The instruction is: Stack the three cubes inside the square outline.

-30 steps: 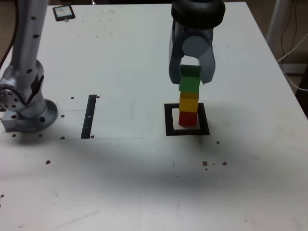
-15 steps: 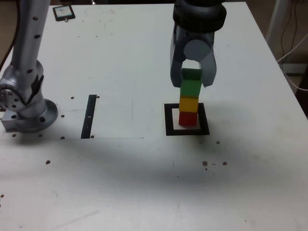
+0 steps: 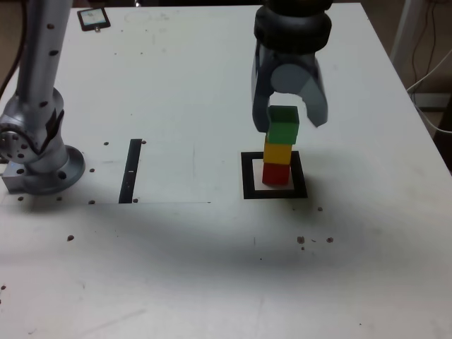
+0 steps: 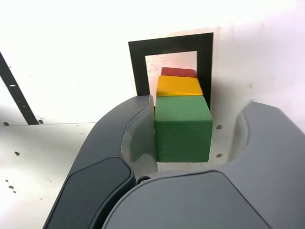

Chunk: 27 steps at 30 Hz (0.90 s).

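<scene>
White table (image 3: 162, 268), scuffed, dark flecks and chips scattered over its near part; soft shadow across it. Narrow black strip (image 3: 131, 171) lay toward the exterior view's left, small pale mark near its middle. Well apart from it, toward the exterior view's right, was the square outline (image 3: 248, 176): thick black border, white centre.

Red cube (image 3: 276, 174) stood inside the outline, nearer the border on the exterior view's right. Yellow cube (image 3: 277, 153) above it, stacked. Green cube (image 3: 283, 126) topped the column, set slightly toward the exterior view's right of the two below. Could not tell whether its underside sat fully on the yellow.

Jaws (image 3: 289, 124) stood apart around the green cube, grey and rounded. Wrist view: one finger right against the cube's side, or very close to it; plain gap on the opposite side. No clamp on it.

Silvery post (image 3: 44, 134) with a round foot rose at the exterior view's left edge. Farthest off, a small dark-framed panel (image 3: 94, 19) lay by the table's far corner.
</scene>
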{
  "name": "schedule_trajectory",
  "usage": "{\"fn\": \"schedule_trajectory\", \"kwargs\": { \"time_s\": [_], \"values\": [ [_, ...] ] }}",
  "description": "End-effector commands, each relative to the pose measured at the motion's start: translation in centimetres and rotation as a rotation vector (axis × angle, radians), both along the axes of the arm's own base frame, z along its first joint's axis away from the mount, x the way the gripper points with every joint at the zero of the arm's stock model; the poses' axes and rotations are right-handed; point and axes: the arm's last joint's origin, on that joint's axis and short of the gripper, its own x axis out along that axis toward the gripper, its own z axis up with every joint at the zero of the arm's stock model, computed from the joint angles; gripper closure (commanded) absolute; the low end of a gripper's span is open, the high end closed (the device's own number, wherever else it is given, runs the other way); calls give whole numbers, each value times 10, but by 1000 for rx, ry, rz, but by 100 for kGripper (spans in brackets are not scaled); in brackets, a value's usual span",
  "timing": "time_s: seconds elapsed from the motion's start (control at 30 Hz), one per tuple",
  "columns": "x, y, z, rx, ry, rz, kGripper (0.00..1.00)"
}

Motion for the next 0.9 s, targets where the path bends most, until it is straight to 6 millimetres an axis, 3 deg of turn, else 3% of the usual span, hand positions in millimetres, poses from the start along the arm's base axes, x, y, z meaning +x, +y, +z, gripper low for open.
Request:
{"fn": "schedule_trajectory", "kwargs": {
  "time_s": [0.0, 0.2, 0.5, 0.7, 0.87],
  "values": [
    [-8, 2, 10, 7, -26, 0, 1],
    [-40, 6, 37, 25, -84, 3, 1],
    [-112, 11, 73, 40, -182, -8, 1],
    [-150, 12, 64, 28, -187, -32, 1],
    [-174, 14, 31, 19, -189, -34, 1]
  ]
}}
